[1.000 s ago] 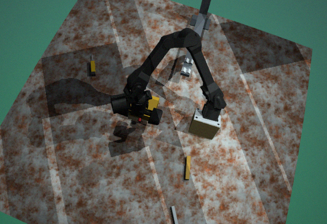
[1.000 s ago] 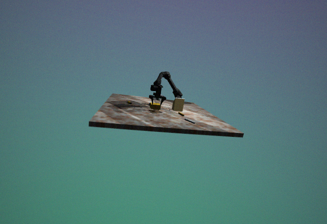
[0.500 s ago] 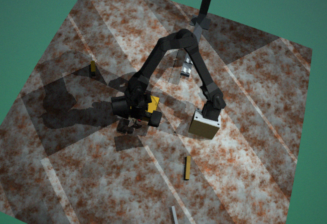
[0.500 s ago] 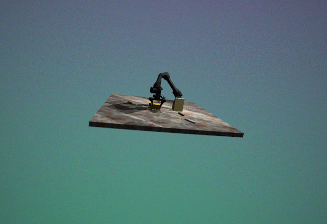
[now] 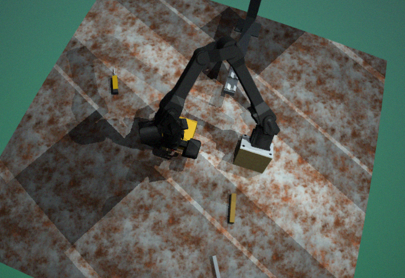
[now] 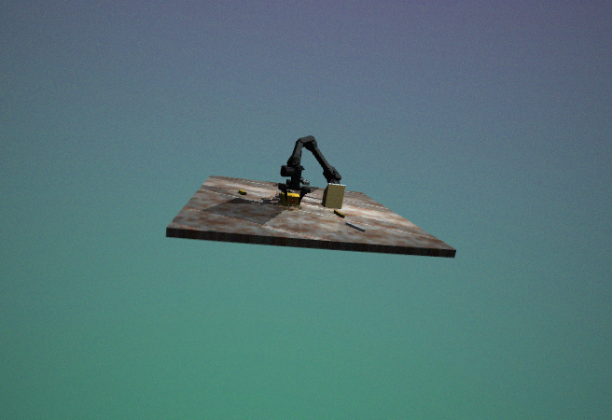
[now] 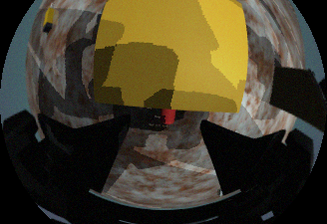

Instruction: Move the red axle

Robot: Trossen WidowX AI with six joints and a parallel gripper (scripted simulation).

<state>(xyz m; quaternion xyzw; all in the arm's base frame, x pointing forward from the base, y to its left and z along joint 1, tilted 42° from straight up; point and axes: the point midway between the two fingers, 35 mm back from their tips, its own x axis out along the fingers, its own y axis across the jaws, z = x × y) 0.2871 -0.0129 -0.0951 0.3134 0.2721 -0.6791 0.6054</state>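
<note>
In the wrist view, a red axle [image 7: 168, 116] is seen just below centre, protruding from the lower edge of a yellow beam [image 5: 190, 129] [image 6: 290, 199] [image 7: 171, 46]. The gripper [image 5: 178, 153] [image 6: 293, 198] [image 7: 166, 121] is held over that end, fingers spread wide, nothing grasped. In the top view, the V-block bracket [image 5: 231, 83] is placed above and right of centre, partly hidden by the arm [image 5: 189, 75] [image 6: 318, 156]. A tan pedestal [image 5: 250, 160] [image 6: 334, 196] is seen right of centre.

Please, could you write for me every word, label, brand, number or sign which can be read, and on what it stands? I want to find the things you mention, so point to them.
No text can be read on anything.
The small pale marks by the red axle [image 7: 168, 116] are too blurred to tell whether they are writing.
</note>
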